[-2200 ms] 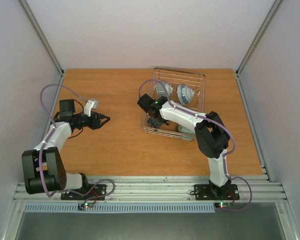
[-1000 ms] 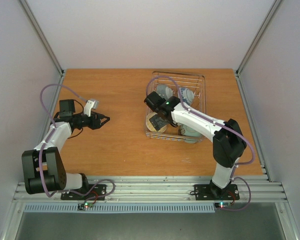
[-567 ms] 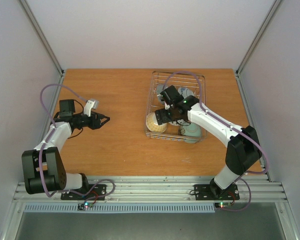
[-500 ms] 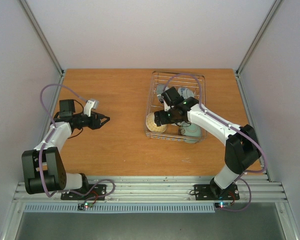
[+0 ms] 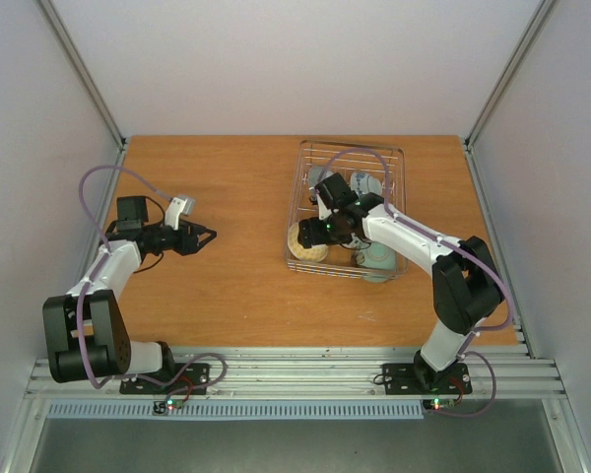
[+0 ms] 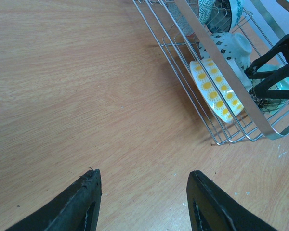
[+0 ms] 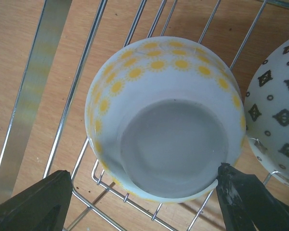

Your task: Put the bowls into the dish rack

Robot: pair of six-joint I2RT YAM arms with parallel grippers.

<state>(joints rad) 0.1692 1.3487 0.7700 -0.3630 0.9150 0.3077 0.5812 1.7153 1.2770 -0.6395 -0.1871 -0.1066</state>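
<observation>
Right hand [image 7: 143,173] straddles yellow-flowered bowl [image 7: 164,115] (in dish rack [image 7: 38,72]).

Ahead of your left gripper [image 6: 144,174], its fingers spread, the table [image 6: 62,72] is bare wood right up to the wire side of the dish rack [image 7: 41,62]. On the right, room is tight. The yellow-flowered bowl [image 7: 168,134] fills most of the gap between the right gripper's [image 5: 318,233] spread fingers. The rack's flat rim runs close on the bowl's left, and a diamond-patterned bowl [image 7: 277,120] sits just beside it on the right.
</observation>
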